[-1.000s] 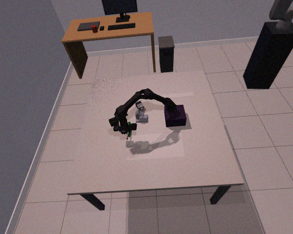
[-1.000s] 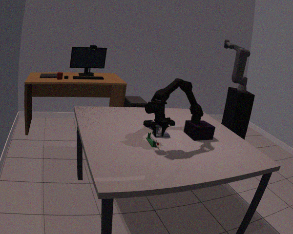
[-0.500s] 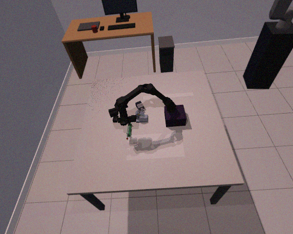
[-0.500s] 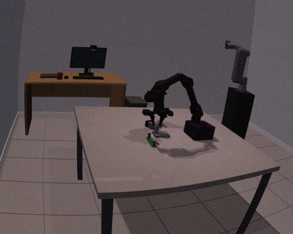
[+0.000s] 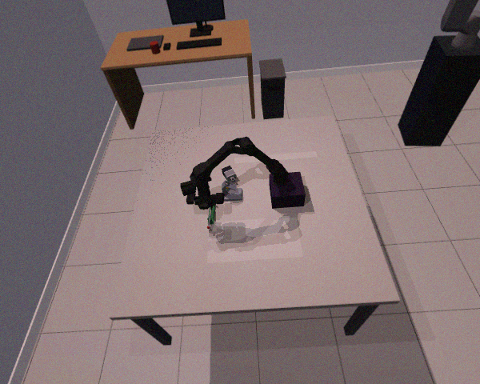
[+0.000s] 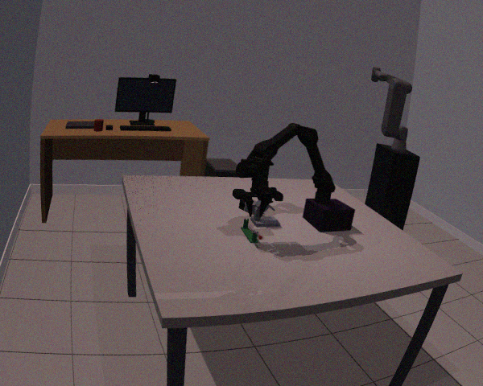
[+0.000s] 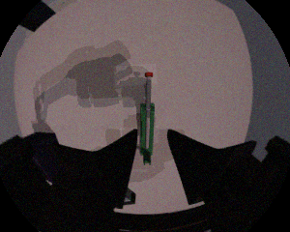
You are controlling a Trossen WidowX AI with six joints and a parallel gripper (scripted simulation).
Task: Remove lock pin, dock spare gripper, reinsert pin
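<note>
A lock pin with a red head (image 5: 208,227) (image 6: 260,237) (image 7: 149,74) lies lengthwise in a green cradle (image 5: 211,217) (image 6: 249,234) (image 7: 143,123) on the table. Its head and part of its grey shaft stick out past one cradle end. My gripper (image 6: 254,216) (image 7: 152,132) is part open and empty, pointing down above the cradle's other end; its fingertips are unclear in the top view. The pale grey mount (image 5: 234,194) (image 6: 266,222) stands close by on the arm-base side. A grey-white part with a dark end (image 5: 230,174) shows above the mount; whether it is the spare gripper, and docked, I cannot tell.
The arm's dark purple base block (image 5: 286,194) (image 6: 328,215) stands on the table (image 5: 248,285) (image 6: 216,269), to the right of the mount. The arm arches over from it. A desk with a monitor (image 5: 197,11) (image 6: 145,95) stands behind, away from the table.
</note>
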